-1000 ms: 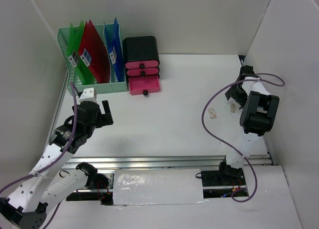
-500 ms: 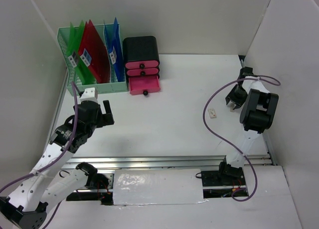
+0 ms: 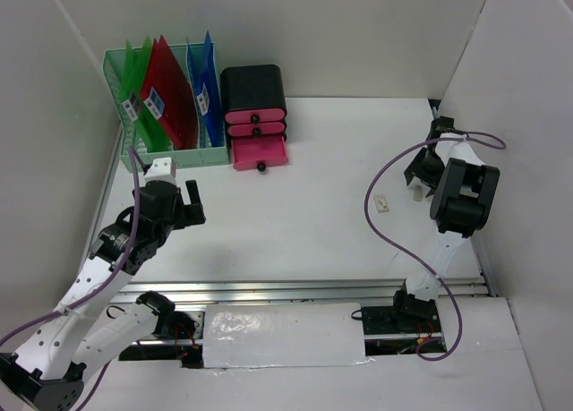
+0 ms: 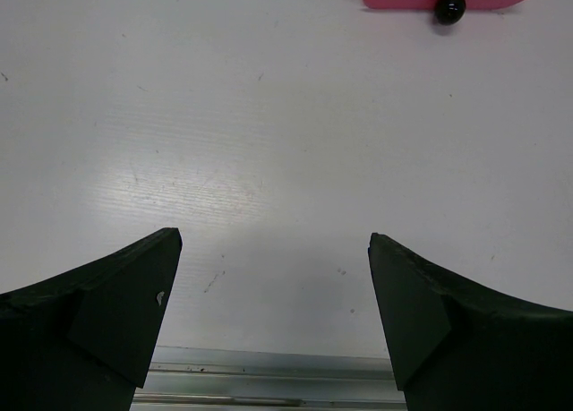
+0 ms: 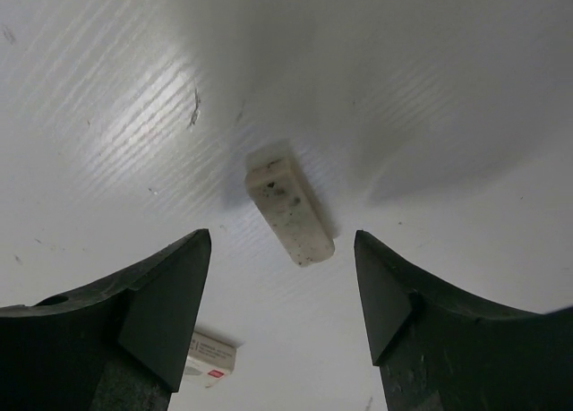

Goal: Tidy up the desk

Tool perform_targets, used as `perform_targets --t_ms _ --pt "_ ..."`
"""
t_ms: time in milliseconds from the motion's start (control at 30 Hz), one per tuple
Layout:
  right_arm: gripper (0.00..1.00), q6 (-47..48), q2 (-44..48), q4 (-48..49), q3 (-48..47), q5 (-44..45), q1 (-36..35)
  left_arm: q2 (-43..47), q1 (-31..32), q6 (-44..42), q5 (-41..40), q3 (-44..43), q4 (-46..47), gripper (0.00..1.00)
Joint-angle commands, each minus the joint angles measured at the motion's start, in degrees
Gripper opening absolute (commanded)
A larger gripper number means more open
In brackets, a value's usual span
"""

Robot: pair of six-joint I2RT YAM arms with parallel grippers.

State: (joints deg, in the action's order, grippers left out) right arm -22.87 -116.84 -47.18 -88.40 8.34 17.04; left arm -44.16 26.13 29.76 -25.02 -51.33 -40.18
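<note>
White desk (image 3: 322, 218) fills the scene, with a silver rail (image 3: 295, 290) along its front edge. A black drawer box (image 3: 255, 89) with pink fronts stands at the back of the desk, and its lowest drawer (image 3: 260, 153) is pulled out. Just left of the drawer box stands a mint-green rack (image 3: 161, 153) holding green, red and blue folders (image 3: 170, 93).

The left gripper (image 4: 273, 250) hangs forward and to the left of the drawer box, well apart from it. Its jaws are spread wide and hold nothing. Bare desk lies below and between its fingers. In the wrist view the rail runs under the fingertips, and the drawer's black knob (image 4: 448, 8) shows at the top.

The right gripper (image 5: 279, 239) is far to the right of the drawer box and points down at the desk. Its jaws are released and stand apart. A speckled off-white eraser (image 5: 288, 209) lies flat and slantwise on the desk in the gap between them, touching neither finger. The desk is close beneath the tips, but I cannot tell whether they touch it. A second small piece (image 3: 383, 203) with a printed label lies on the desk outside the jaws, on the drawer-box side of the eraser.
</note>
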Motion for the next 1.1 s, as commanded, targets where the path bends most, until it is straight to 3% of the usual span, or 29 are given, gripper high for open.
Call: perform_targets --t_ms 0,133,400,467,633,667,700,833,933,1067 --pt "0.73 0.81 -2.43 -3.36 -3.44 3.26 0.10 0.13 0.50 -1.46 0.23 -0.35 2.22 1.00" --pt "0.59 1.34 -2.96 -3.88 -4.23 3.09 0.19 -0.13 0.94 -1.55 0.14 -0.35 2.30 1.00" --pt "0.54 3.80 -4.89 -5.38 -6.17 -1.66 0.28 0.39 1.20 -1.63 0.05 -0.26 2.30 0.99" --pt "0.48 4.24 -4.80 -5.12 -6.08 -1.83 0.28 0.22 1.20 -1.72 0.23 -0.35 2.39 0.99" --pt "0.16 4.68 -6.21 -5.91 -8.37 -2.54 0.45 0.65 1.47 -1.55 -0.30 -0.35 2.30 1.00" --pt "0.14 4.77 -6.21 -5.65 -8.28 -2.54 0.45 0.74 1.47 -1.55 -0.38 -0.26 2.39 1.00" --pt "0.01 4.77 -6.12 -5.30 -8.37 -2.80 0.37 0.83 1.47 -1.46 -0.47 -0.17 2.39 1.00" --pt "0.00 4.07 -4.99 -4.94 -8.02 -5.17 -1.20 0.48 1.47 -1.63 -0.30 -0.35 2.30 1.00" --pt "0.00 2.22 0.54 -3.10 -6.97 -1.50 -5.07 0.74 1.47 -1.63 -0.30 -0.44 2.30 1.00" --pt "0.00 -2.78 8.37 0.68 -7.84 0.10 -16.47 1.53 1.47 -1.63 -0.47 -0.35 2.57 1.00"
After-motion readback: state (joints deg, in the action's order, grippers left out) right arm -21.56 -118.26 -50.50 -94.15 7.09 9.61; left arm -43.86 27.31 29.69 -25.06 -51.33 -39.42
